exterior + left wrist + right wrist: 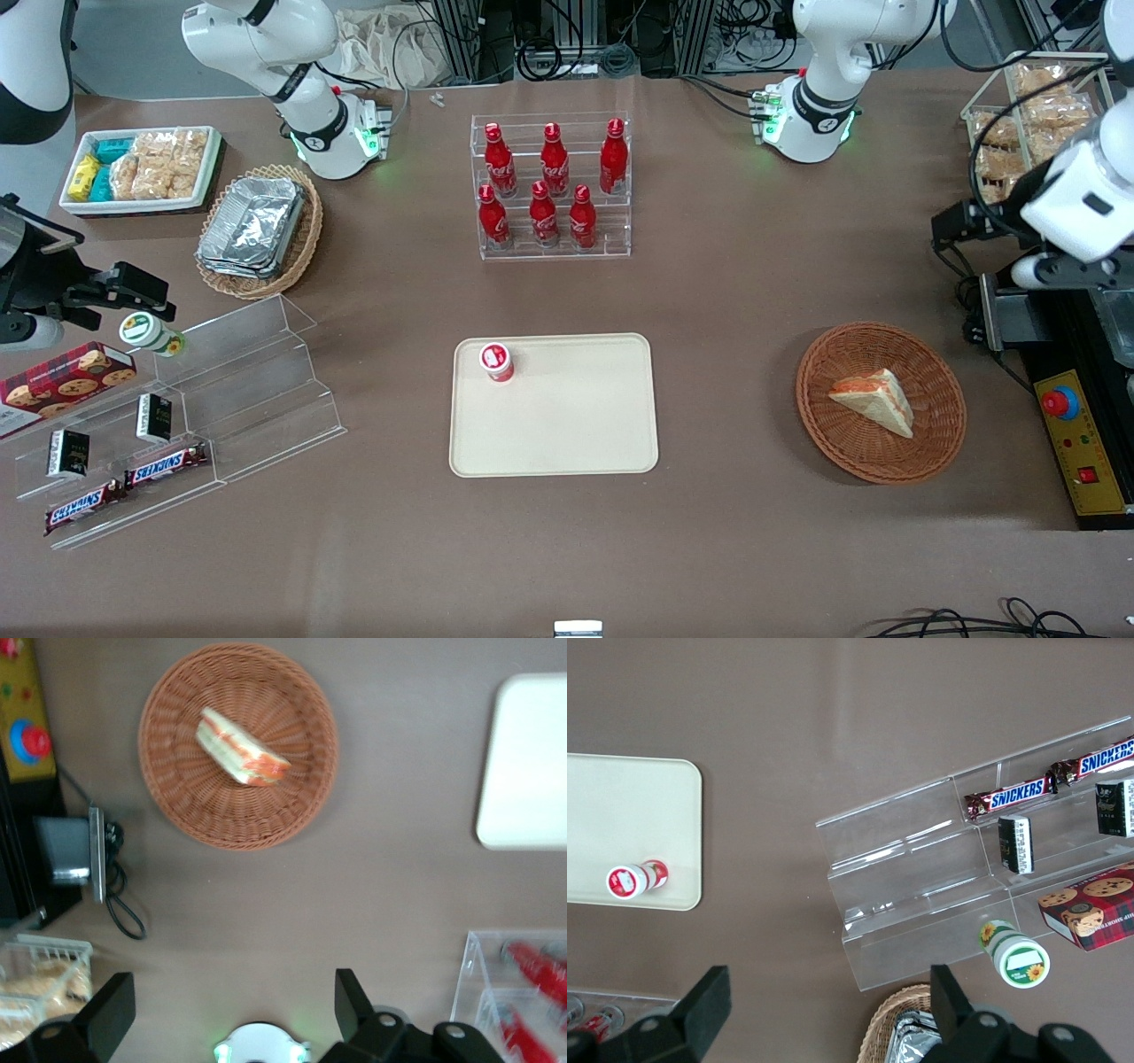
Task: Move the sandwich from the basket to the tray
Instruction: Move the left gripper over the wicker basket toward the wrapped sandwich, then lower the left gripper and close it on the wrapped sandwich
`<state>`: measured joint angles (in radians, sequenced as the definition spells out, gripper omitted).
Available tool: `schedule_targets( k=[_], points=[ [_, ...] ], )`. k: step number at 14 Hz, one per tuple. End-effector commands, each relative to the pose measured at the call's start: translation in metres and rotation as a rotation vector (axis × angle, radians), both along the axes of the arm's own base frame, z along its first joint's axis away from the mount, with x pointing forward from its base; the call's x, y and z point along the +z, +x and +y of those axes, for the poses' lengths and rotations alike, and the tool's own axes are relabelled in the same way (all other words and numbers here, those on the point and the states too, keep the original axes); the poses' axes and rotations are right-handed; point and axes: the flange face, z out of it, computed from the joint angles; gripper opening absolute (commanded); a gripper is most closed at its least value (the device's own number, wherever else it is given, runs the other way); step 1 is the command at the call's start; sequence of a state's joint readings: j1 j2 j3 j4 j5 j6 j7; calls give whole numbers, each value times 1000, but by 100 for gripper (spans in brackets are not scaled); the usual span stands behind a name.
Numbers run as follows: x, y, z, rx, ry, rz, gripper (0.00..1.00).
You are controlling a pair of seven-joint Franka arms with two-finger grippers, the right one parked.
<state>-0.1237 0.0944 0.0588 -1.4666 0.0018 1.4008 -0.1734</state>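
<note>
The sandwich (875, 400), a pale wedge with red-orange and green filling, lies in the round reddish-brown basket (930, 443). Both also show in the left wrist view, the sandwich (241, 748) in the basket (177, 806). The cream tray (567, 434) lies at the table's middle, toward the parked arm's end from the basket, and shows in the left wrist view (523, 771) and right wrist view (620, 815). My left gripper (952, 229) hangs high above the table, farther from the front camera than the basket. It is open and empty (232, 1010), its fingers (354, 1005) wide apart.
A small red-and-white cup (497, 361) stands on the tray's corner. A clear rack of red cola bottles (551, 186) stands farther back. A yellow control box with a red button (1076, 443) lies beside the basket. A rack of bagged bread (1028, 124) stands near my left arm.
</note>
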Motion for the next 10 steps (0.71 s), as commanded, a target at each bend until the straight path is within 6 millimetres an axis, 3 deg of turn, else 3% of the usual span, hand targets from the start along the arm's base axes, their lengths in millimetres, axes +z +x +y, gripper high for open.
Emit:
schedule_targets(
  k=[1,4,6,10],
  points=[
    [-28,23,10,236,48,-5,100],
    [-66,44,32,450,84,6,100],
    [-108,52,45,602,112,4,100],
    [-209,48,48,825,119,-42,100]
  ],
)
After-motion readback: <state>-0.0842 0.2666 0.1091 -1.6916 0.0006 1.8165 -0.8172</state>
